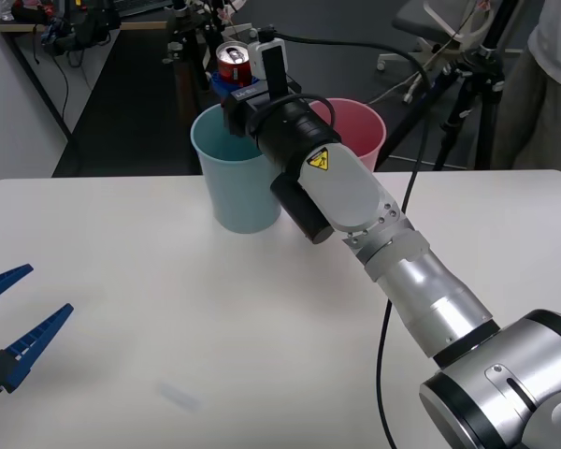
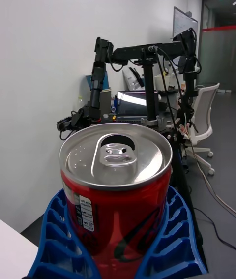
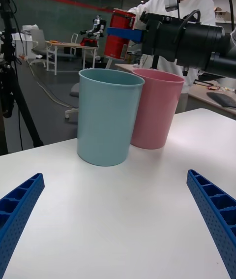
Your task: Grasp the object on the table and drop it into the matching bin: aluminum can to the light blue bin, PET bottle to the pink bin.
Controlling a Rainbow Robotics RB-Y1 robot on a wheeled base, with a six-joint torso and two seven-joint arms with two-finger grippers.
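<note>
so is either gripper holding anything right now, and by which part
The right gripper holds the small red aluminum drink can upright, its blue ribbed fingers clamped around the can's middle, above the bins. The left gripper is open, holding nothing.

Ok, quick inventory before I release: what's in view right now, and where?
aluminum can: one, red with silver top, held upright above the light blue bin's far rim.
light blue bin: one, upright at the table's far edge.
pink bin: one, touching the blue bin's right side.
table: one, white.
right gripper: blue fingers shut on the can.
left gripper: blue fingers open, well above the table's left side.
</note>
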